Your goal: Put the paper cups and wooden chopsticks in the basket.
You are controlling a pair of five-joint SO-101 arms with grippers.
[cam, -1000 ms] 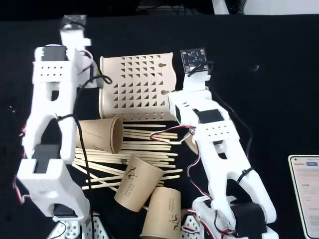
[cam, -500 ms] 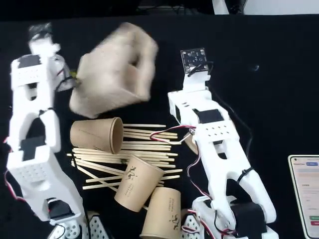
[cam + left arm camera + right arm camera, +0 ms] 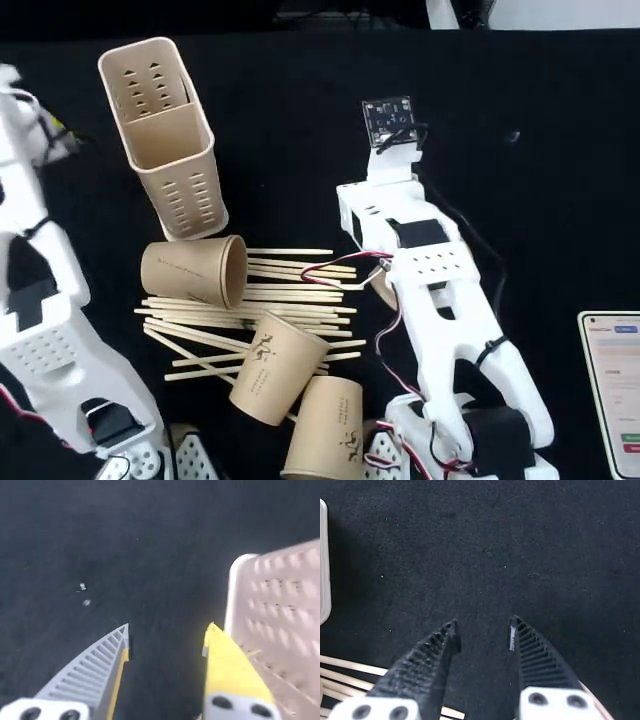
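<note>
So: 1 basket [image 3: 165, 140], 3 cups [image 3: 195, 270], chopstick pile [image 3: 300, 318]; L fingers [image 3: 100, 670], R fingers [image 3: 427, 665] both apart, empty.

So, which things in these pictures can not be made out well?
High view: tan object mostly hidden under the right arm; maybe a cup.
High view: phone cut off by the right edge.
Left wrist view: basket blurred, cut by the edge.

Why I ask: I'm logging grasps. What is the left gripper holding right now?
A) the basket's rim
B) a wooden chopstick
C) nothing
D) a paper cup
C: the left gripper is open with bare black table showing in its gap, and the basket sits off to one side of it, outside that gap.
</note>
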